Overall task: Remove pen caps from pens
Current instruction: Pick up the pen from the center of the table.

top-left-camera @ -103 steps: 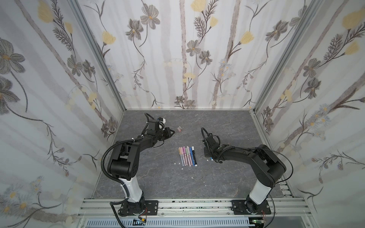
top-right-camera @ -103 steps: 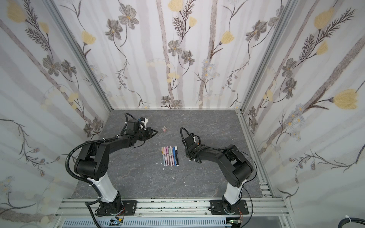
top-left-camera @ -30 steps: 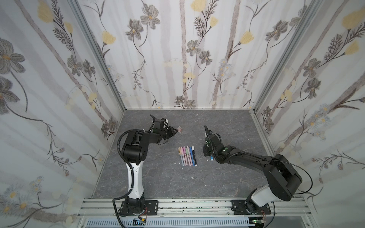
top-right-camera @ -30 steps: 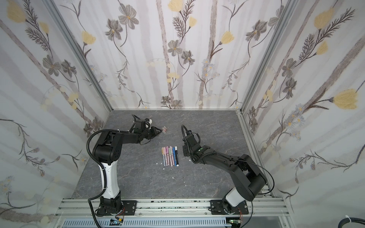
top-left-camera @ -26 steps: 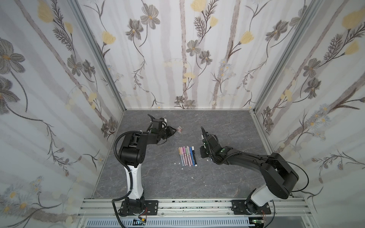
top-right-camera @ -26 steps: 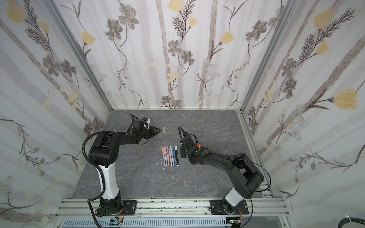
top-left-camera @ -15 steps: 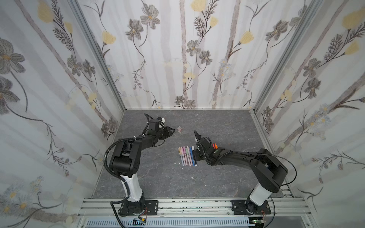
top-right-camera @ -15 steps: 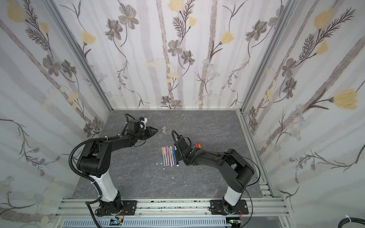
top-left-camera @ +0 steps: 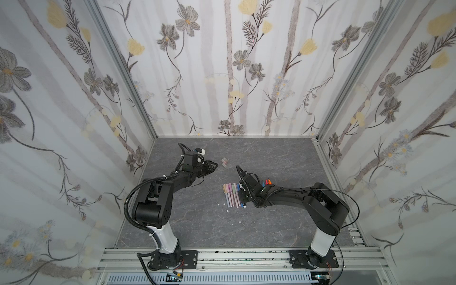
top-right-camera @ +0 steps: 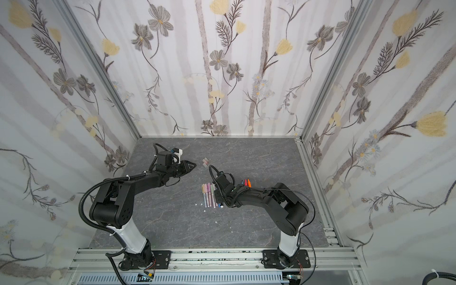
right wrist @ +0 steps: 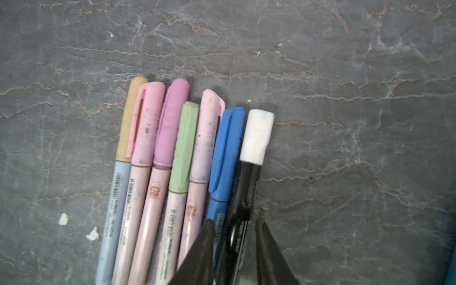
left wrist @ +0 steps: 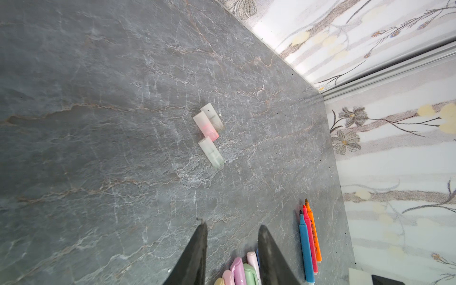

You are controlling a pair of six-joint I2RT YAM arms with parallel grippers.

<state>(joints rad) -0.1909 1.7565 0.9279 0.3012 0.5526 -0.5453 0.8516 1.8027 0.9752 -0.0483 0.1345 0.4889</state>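
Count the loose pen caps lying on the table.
3, clustered together: a whitish cap touching a pink cap, and a greenish cap right beside them. Others may be hidden.

A grey, marble-veined tabletop (top-left-camera: 271,160) has a few small white specks (right wrist: 64,219) scattered on it. Floral-papered walls (top-left-camera: 222,74) with metal corner posts (top-left-camera: 123,74) enclose three sides, and a slotted aluminium rail (top-left-camera: 246,256) runs along the front edge.
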